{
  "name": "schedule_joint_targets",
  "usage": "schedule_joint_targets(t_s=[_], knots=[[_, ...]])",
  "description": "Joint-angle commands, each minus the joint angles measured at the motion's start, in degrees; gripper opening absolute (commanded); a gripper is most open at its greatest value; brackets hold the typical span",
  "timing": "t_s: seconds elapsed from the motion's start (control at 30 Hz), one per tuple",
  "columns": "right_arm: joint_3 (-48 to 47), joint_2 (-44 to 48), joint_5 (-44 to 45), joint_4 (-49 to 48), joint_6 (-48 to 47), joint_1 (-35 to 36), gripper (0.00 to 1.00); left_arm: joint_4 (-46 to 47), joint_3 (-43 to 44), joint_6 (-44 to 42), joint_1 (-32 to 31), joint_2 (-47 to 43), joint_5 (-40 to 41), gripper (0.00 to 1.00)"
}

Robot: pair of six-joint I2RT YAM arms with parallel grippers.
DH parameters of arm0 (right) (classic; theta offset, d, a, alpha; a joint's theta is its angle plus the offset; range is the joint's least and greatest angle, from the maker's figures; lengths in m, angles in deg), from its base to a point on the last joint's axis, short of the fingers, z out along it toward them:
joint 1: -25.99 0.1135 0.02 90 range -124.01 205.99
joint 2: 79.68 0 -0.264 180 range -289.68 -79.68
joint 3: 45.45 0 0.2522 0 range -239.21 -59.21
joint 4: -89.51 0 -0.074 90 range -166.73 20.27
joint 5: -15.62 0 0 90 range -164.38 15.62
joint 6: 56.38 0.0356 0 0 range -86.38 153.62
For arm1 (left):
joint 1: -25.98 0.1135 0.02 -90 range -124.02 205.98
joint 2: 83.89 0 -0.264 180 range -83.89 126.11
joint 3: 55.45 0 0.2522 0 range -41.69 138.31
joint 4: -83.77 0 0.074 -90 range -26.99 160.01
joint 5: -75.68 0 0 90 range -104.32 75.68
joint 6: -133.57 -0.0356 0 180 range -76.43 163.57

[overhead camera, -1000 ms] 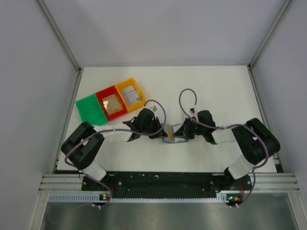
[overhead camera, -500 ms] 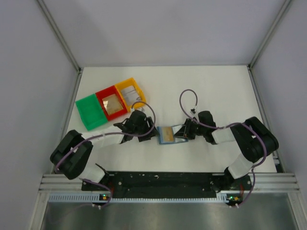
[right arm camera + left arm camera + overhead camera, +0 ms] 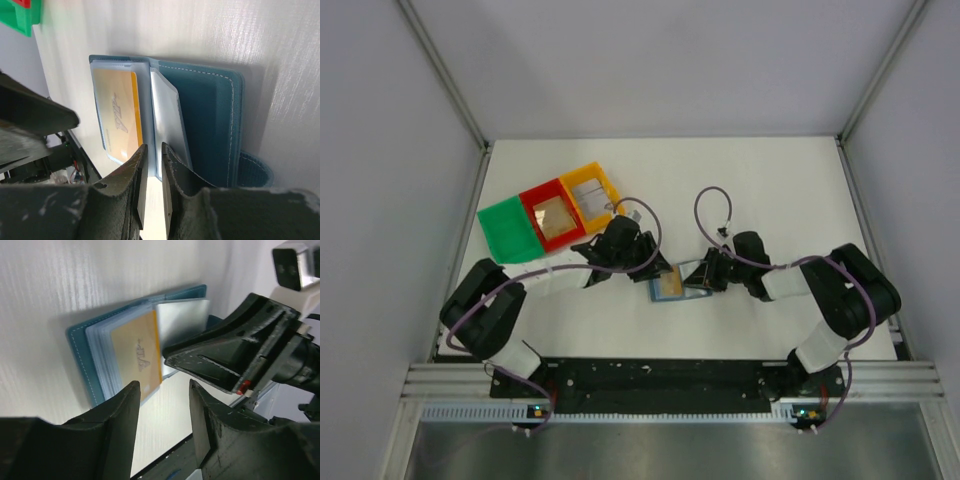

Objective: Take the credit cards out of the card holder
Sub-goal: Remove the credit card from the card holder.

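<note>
The blue card holder (image 3: 657, 291) lies open on the white table between my two grippers, its clear sleeves fanned out. An orange credit card (image 3: 136, 354) shows in the top sleeve (image 3: 116, 116). My right gripper (image 3: 153, 147) is shut on the near edge of the pale sleeves of the card holder (image 3: 210, 115), beside the blue cover. My left gripper (image 3: 164, 390) is open and empty, just short of the card's edge, left of the holder (image 3: 79, 347). From above, the left gripper (image 3: 648, 264) and the right gripper (image 3: 706, 274) flank the holder.
Green (image 3: 508, 228), red (image 3: 552, 216) and yellow (image 3: 592, 194) trays stand in a row at the back left; the red and yellow ones each hold a card. The right arm's black fingers (image 3: 225, 357) crowd the left wrist view. The table's front edge lies close in front of the holder.
The left gripper let go, opened, drew back left, then came back toward the holder, now part open. The holder's sleeves now lie open showing the orange card. The right gripper stayed put.
</note>
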Motion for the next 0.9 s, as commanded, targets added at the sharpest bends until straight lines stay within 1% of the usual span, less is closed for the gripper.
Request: schedule_joint_targets(t_s=[0.0, 0.17, 0.3, 0.33, 0.37, 0.53, 0.73, 0.87], knots=[[-1.07, -0.04, 0.30, 0.46, -1.61, -0.50, 0.18, 2.38, 2.08, 0.84, 0.02, 3.57, -0.43, 0.47], [-1.34, -0.04, 0.04, 0.72, -1.87, -0.58, 0.18, 1.33, 2.26, -0.47, -0.07, 5.59, 1.24, 0.45], [-1.86, -0.13, -0.75, 0.63, -2.04, -0.58, 0.18, 1.32, 1.47, -0.83, 0.10, 7.17, 1.50, 0.40], [-1.95, -0.31, -0.84, 0.63, -2.04, -0.58, 0.19, 1.50, 1.03, -0.83, 0.10, 7.44, 1.42, 0.38], [-1.86, -0.40, -1.45, 0.20, -2.04, -0.50, 0.20, 1.85, 0.86, -0.83, 0.10, 8.14, 1.24, 0.34], [-2.04, -0.84, -2.68, -1.30, -1.61, -0.58, 0.24, 2.38, 0.24, -0.92, 0.10, 9.37, 0.72, 0.34], [-1.42, -1.80, -3.56, -4.37, 0.06, -0.93, 0.24, 2.55, -0.55, -0.83, 0.19, 10.08, 0.45, 0.34], [-0.99, -3.56, -5.67, -7.88, 1.91, -1.29, 0.24, 3.08, -1.34, -0.48, 0.11, 10.25, 0.19, 0.33]])
